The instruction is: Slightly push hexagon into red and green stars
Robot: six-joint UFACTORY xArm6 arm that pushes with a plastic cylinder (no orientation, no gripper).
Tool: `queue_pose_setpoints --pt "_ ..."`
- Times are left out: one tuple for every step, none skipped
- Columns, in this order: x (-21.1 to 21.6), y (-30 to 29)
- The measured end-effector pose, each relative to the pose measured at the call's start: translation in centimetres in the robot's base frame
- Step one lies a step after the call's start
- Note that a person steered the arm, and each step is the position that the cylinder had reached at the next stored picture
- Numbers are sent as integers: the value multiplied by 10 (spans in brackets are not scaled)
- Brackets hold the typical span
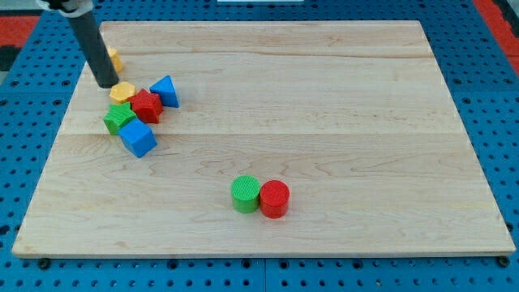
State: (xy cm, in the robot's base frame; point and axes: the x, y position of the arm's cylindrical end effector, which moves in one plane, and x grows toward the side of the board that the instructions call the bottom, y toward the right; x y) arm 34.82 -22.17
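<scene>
A yellow hexagon (122,92) lies at the view's upper left, touching the red star (147,106) on its right and close above the green star (119,118). My tip (107,83) stands just up and left of the hexagon, touching or nearly touching its edge. A blue triangular block (165,91) sits against the red star's right. A blue cube (138,138) sits just below the green star.
Another yellow block (114,59) is partly hidden behind the rod near the board's left edge. A green cylinder (246,194) and a red cylinder (274,199) stand side by side, touching, at the view's lower centre. The wooden board (324,97) lies on a blue pegboard.
</scene>
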Motion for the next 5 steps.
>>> queue_pose_setpoints --pt "4 19" --pt "10 19" --pt "11 34" --pt "12 38" --pt "13 38"
